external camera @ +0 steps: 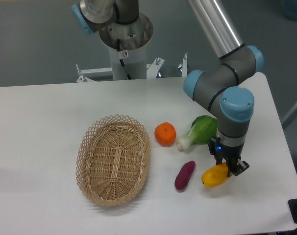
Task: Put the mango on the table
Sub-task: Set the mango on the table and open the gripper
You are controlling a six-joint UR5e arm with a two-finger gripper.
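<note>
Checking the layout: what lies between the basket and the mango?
In the camera view, the purple sweet potato lies between the basket and the mango, touching neither.

On the counter (50, 112) the wicker basket (114, 159) lies left of centre. Just right of its upper rim sits the tangerine (165, 134), and right of that, nearly touching, the bok choy (200, 131). The sweet potato (185, 175) lies in front of the tangerine. The mango (215, 175) is right of the sweet potato, in the end effector (231, 166), in front of the bok choy.
</note>
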